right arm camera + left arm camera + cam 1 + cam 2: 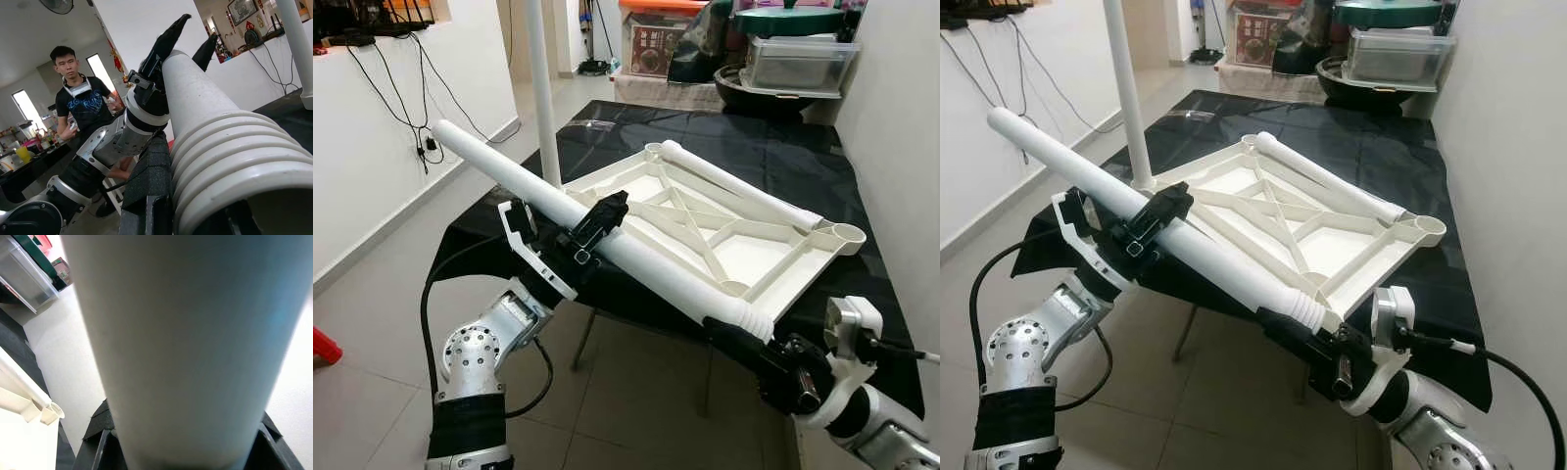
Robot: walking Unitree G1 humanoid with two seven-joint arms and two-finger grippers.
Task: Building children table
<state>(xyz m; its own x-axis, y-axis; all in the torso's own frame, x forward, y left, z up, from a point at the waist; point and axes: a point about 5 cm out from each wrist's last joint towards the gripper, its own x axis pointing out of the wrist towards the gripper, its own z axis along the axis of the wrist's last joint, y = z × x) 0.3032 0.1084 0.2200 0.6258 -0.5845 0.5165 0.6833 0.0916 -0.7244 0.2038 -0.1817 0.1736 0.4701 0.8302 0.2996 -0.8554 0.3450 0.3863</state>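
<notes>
**Both grippers carry a table leg**

Held across the robot's front, the leg is clamped mid-length by the left gripper and at its threaded end by the right gripper, just short of the upturned tabletop, apparently for screwing into a corner socket.

Black-covered table; white tabletop frame upside-down.

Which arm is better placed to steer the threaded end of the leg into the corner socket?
Probably the right: its end effector grips the leg at the threaded end, beside the tabletop's near corner.
</notes>
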